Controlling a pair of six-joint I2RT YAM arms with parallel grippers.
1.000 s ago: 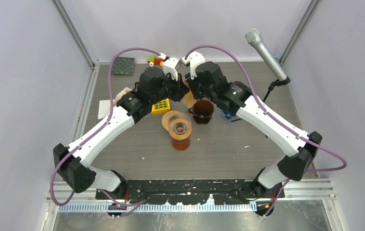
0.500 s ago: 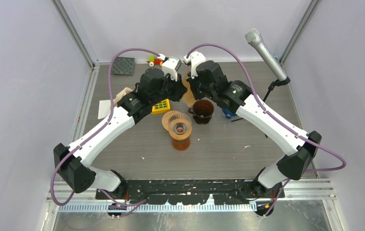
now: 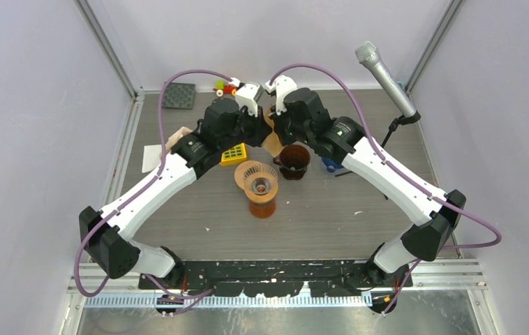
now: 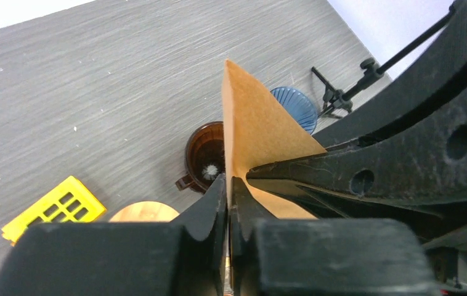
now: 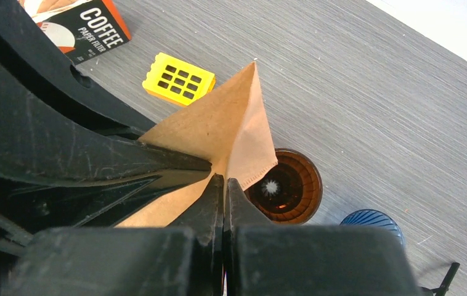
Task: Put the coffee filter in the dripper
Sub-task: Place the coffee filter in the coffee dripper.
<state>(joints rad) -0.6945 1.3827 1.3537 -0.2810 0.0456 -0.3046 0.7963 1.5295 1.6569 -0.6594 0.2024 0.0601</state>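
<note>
Left gripper [image 4: 228,185], right gripper [image 5: 225,182] both nearly shut, nipping paper filter [image 5: 219,132] above brown dripper [image 5: 289,185] on table [image 5: 373,92].

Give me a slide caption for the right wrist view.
The right gripper pinches the brown paper filter near the amber dripper.

The only legible print is in the right wrist view, on a flat cardboard packet with an orange border and a black panel [image 5: 86,28], lying on the grey wood-grain table [image 5: 373,80] at the upper left of the picture. On the black panel "COFFEE" stands in large white capitals, and just under it, in smaller white capitals, "PAPER FILTER", both lines running slantwise with the tilt of the packet. A black gripper finger hides the rest of the packet's face, and in the top view its lettering is too small to read.
</note>
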